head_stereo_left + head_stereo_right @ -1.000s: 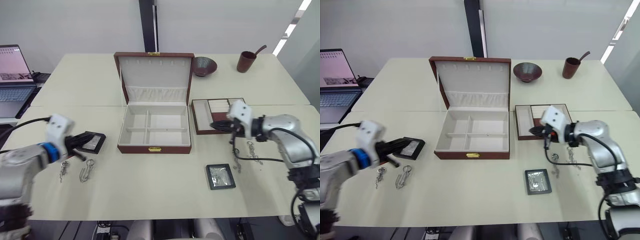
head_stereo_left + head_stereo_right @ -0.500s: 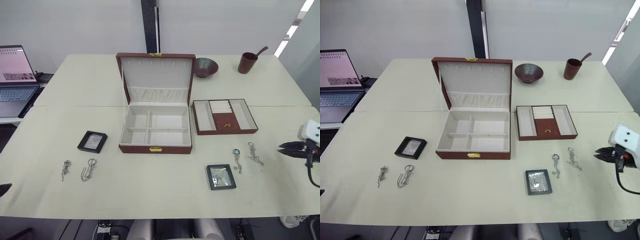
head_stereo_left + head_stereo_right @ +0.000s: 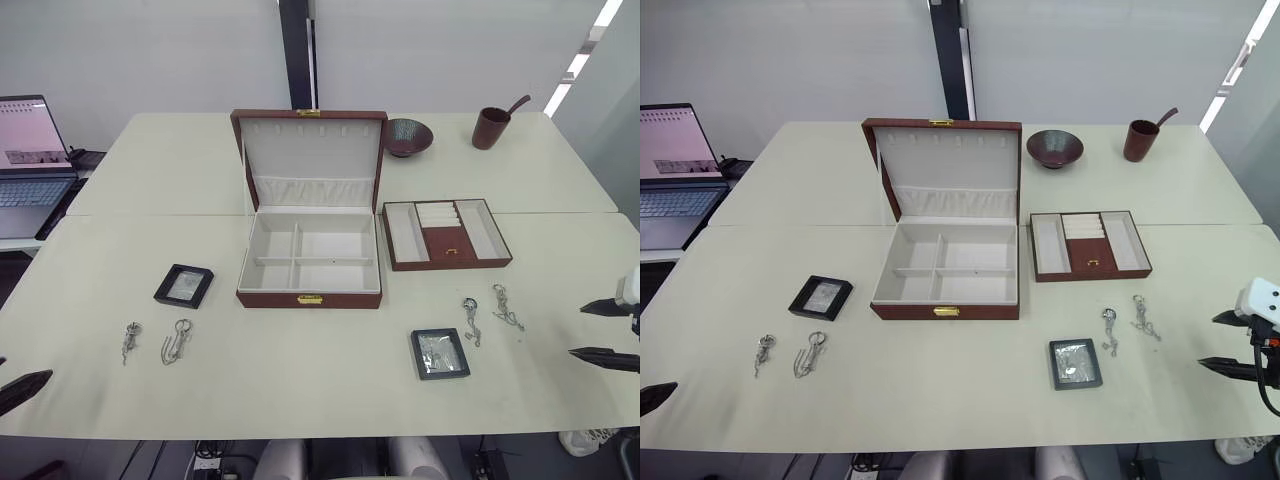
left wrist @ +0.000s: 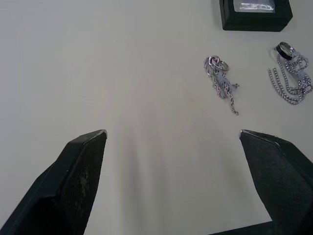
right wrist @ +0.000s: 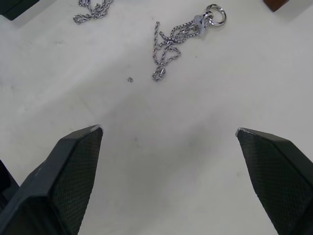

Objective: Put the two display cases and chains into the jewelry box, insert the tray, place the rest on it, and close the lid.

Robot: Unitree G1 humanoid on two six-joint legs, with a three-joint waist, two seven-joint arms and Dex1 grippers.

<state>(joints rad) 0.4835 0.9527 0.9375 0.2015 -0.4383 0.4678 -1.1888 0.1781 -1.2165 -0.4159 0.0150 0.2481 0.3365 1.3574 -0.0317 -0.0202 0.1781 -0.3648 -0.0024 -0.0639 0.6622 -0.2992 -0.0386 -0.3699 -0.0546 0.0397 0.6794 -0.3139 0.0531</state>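
The jewelry box [image 3: 310, 296] stands open mid-table, its compartments bare and its lid [image 3: 310, 150] upright behind. The tray [image 3: 447, 233] lies just right of it. One display case [image 3: 184, 285] rests left of the box, the other display case [image 3: 440, 353] in front of it to the right. The chains lie near the left case: a clump [image 3: 131, 338] and one with an oval loop [image 3: 177, 340]. My left gripper [image 4: 173, 134] is open over bare table at the near left edge. My right gripper [image 3: 590, 331] is open at the near right edge, holding nothing.
Two more chains, one with a dark ring [image 3: 470, 318] and another [image 3: 505, 307], lie between the right case and my right gripper. A dark bowl [image 3: 408, 135] and a brown cup [image 3: 490, 125] stand at the back right. A laptop [image 3: 30, 150] sits far left.
Both arms have drawn back from the left case and the tray to the table's near corners. Both grippers have gone from shut to open. Nothing on the table moved.
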